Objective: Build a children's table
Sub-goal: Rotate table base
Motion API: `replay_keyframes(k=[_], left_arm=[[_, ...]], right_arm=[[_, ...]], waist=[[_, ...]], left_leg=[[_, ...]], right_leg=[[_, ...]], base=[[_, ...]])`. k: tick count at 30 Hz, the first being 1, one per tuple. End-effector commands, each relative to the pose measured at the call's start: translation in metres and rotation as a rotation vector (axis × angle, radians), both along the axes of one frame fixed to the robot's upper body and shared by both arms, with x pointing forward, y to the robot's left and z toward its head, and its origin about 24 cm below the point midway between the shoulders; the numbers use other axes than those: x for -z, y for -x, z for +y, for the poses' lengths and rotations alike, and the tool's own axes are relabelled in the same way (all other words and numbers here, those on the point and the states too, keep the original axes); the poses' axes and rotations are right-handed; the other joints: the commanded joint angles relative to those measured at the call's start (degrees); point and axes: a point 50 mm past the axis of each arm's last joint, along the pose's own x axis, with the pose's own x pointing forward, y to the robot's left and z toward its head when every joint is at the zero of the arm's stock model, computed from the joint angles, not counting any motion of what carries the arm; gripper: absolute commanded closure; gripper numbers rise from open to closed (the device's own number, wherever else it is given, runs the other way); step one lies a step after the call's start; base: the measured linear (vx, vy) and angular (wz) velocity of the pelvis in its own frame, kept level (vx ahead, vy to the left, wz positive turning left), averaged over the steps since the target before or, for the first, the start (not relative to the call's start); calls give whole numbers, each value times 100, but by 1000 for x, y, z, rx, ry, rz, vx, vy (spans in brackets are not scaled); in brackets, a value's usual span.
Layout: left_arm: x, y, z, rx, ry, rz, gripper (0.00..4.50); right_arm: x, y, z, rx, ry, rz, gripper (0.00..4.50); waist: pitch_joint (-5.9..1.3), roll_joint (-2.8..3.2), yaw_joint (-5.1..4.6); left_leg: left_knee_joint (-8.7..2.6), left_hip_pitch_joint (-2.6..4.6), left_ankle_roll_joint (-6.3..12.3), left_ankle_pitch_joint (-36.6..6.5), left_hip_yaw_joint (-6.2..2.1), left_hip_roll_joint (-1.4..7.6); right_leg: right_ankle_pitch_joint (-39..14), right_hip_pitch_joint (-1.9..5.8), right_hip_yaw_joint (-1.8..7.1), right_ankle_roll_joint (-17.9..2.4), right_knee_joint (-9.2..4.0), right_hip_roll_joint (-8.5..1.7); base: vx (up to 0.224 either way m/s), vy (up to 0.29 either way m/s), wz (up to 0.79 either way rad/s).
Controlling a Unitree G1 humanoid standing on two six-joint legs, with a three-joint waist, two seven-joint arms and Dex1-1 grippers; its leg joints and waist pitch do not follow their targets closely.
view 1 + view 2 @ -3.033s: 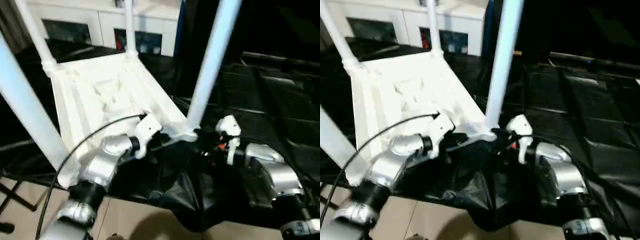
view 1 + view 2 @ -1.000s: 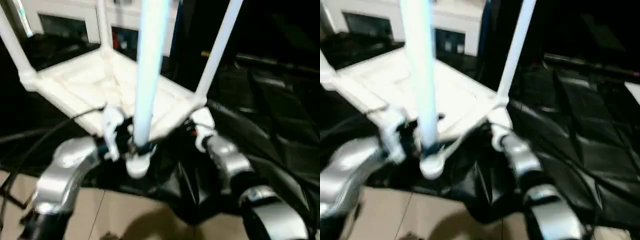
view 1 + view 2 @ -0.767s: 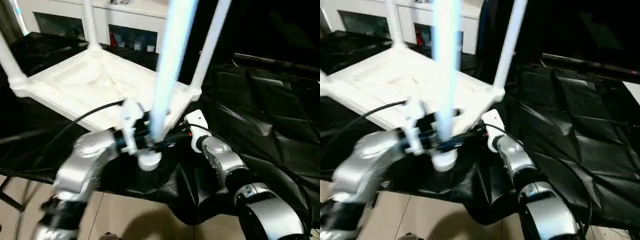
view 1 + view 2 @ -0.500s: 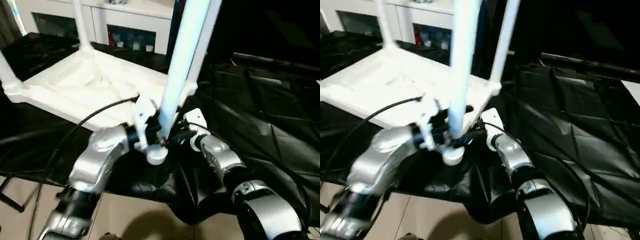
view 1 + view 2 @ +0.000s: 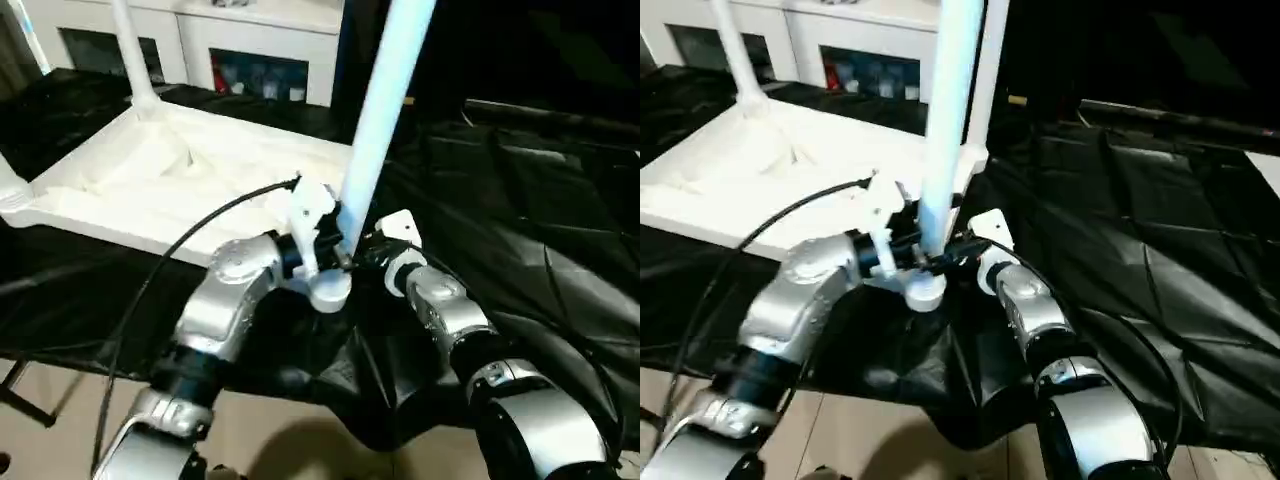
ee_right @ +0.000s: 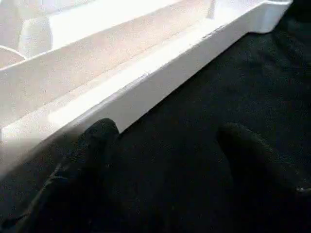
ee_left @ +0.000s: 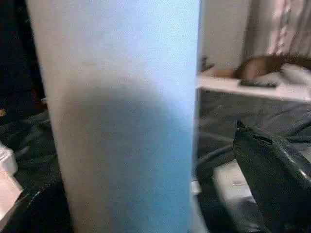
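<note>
The children's table (image 5: 150, 190) lies upside down on black cloth, white ribbed underside up, its legs pointing upward. Its near corner leg (image 5: 375, 130) rises from a round socket (image 5: 330, 292). My left gripper (image 5: 325, 240) is at that leg's base. In the left wrist view the leg (image 7: 121, 121) stands close, with a narrow gap to one black finger (image 7: 272, 170). My right gripper (image 5: 375, 250) sits just right of the socket, open. Its fingers (image 6: 82, 160) are spread over the cloth, facing the table's long edge (image 6: 146, 82). A far leg (image 5: 128, 50) stands at the back.
A white cabinet with glass doors (image 5: 250, 40) stands behind the table. Creased black cloth (image 5: 520, 200) covers the work surface to the right. Tan floor (image 5: 60, 400) shows below the cloth's near edge. A black cable (image 5: 170, 260) loops over my left forearm.
The table has turned, and its near leg and socket have swung right together with my left gripper, ending close beside the right gripper. The head camera has also shifted.
</note>
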Motion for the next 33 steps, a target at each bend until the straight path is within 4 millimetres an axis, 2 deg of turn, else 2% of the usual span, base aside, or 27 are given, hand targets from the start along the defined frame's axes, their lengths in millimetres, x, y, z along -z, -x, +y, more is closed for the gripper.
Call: replay_keyframes(k=[1,2,3,4,5,6,8,9,10,11,14,17,18,19,20,21,22,23,24,26,27,29,30,32,33], left_arm=[[-1,-8,2,-62,-34,-22,2],[0,-17,12,-134,-54,-18,2],[1,-25,21,-200,-68,-14,2],[2,-29,26,-238,-79,-15,2],[4,-33,31,-265,-85,-11,2],[4,-33,31,-265,-85,-11,2],[7,-39,39,-328,-85,-2,2],[9,-42,43,-362,-74,8,2],[9,-42,43,-362,-74,8,2],[11,-44,45,-383,-74,4,2],[14,-44,43,-393,-60,0,2],[13,-33,29,-284,50,9,2],[13,-26,25,-233,95,27,2],[23,-8,23,-137,109,79,2],[25,-6,23,-130,104,83,2],[38,8,31,-125,80,112,2],[44,14,40,-182,79,113,2],[44,14,41,-189,80,113,2],[47,16,50,-254,94,117,2],[55,29,74,-378,95,110,2],[55,29,75,-381,95,110,2],[58,38,88,-437,97,106,2],[58,44,96,-486,101,99,2],[58,53,112,-596,99,68,2],[57,57,117,-631,96,55,2]], right_arm=[[-6,-3,-3,33,-23,-40,70],[-8,-5,-19,95,-35,-55,70],[-11,-6,-33,136,-43,-66,70],[-12,-6,-41,152,-45,-77,70],[-13,-6,-47,160,-44,-84,70],[-13,-6,-47,160,-44,-84,70],[-16,-5,-63,176,-34,-101,70],[-17,-3,-73,185,-32,-112,70],[-17,-3,-73,185,-32,-112,70],[-19,-2,-77,196,-24,-122,70],[-23,0,-86,208,-21,-150,70],[-29,5,-89,197,-36,-183,70],[-29,7,-89,194,-36,-188,70],[-30,12,-87,181,-41,-193,70],[-30,13,-87,179,-41,-194,70],[-29,20,-84,164,-48,-197,70],[-29,26,-82,153,-56,-197,70],[-29,26,-82,152,-57,-197,70],[-29,31,-81,146,-63,-196,70],[-28,45,-79,129,-77,-189,70],[-28,45,-79,128,-78,-188,70],[-27,53,-77,121,-85,-178,70],[-25,57,-77,122,-86,-168,70],[-21,63,-75,135,-80,-154,70],[-21,65,-75,140,-78,-150,70]], waist=[[-480,135,58],[-488,161,73],[-485,144,72],[-490,146,101],[-492,177,149],[-479,168,152],[-489,204,175],[-490,181,179],[-498,170,181],[-501,198,183],[-506,184,193],[-506,184,209],[-497,162,227],[-505,164,234],[-509,166,238],[-517,162,220],[-525,177,201],[-505,156,184],[-492,175,171],[-448,101,153],[-434,128,166],[-406,135,149],[-383,84,134],[-353,120,120],[-361,124,118]], left_leg=[[-367,58,-5,-1179,9,60],[-362,65,4,-1152,1,61],[-351,65,43,-1110,20,44],[-343,65,73,-1043,19,39],[-337,62,107,-968,17,46],[-337,55,115,-977,29,35],[-332,55,96,-1011,23,29],[-326,55,112,-1035,31,13],[-328,36,114,-1014,23,9],[-324,39,110,-1014,20,12],[-326,43,155,-1012,18,22],[-325,50,212,-1004,23,40],[-331,29,240,-933,19,56],[-332,28,257,-898,19,79],[-333,13,295,-844,12,84],[-323,26,348,-847,24,94],[-320,9,420,-718,24,80],[-329,24,437,-819,32,82],[-338,22,409,-898,34,75],[-386,40,267,-1270,31,110],[-399,42,219,-1351,14,113],[-425,70,118,-1625,17,104],[-442,53,71,-1729,3,115],[-440,76,7,-1991,5,84],[-448,69,-13,-1999,-10,93]], right_leg=[[-242,361,204,-1415,-357,-360],[-247,365,202,-1413,-351,-370],[-250,361,210,-1388,-367,-356],[-241,373,208,-1365,-363,-354],[-228,377,212,-1360,-361,-370],[-255,367,209,-1344,-375,-348],[-378,375,206,-1312,-383,-360],[-443,379,206,-1268,-407,-347],[-485,396,201,-1272,-403,-357],[-519,387,200,-1268,-403,-362],[-585,374,194,-1250,-420,-358],[-482,364,197,-1321,-415,-365],[-389,387,197,-1398,-395,-383],[-277,390,200,-1448,-369,-392],[-162,395,199,-1472,-346,-388],[-22,368,202,-1474,-341,-364],[152,372,202,-1426,-333,-345],[15,357,202,-1358,-359,-333],[-155,351,198,-1310,-380,-324],[-972,319,201,-1069,-471,-348],[-1169,313,200,-1002,-480,-358],[-1749,256,206,-813,-547,-345],[-1987,254,208,-716,-557,-347],[-2593,178,213,-473,-640,-349],[-2601,191,214,-430,-633,-347]], base=[[0,0,0],[0,0,0],[0,0,0],[0,0,0],[0,0,0],[0,0,0],[0,0,0],[0,0,0],[0,0,0],[0,0,0],[0,0,0],[0,0,0],[0,0,0],[0,0,0],[0,0,0],[0,0,0],[0,0,0],[0,0,0],[0,0,0],[0,0,0],[0,0,0],[0,0,0],[0,0,0],[0,0,0],[0,0,0]])
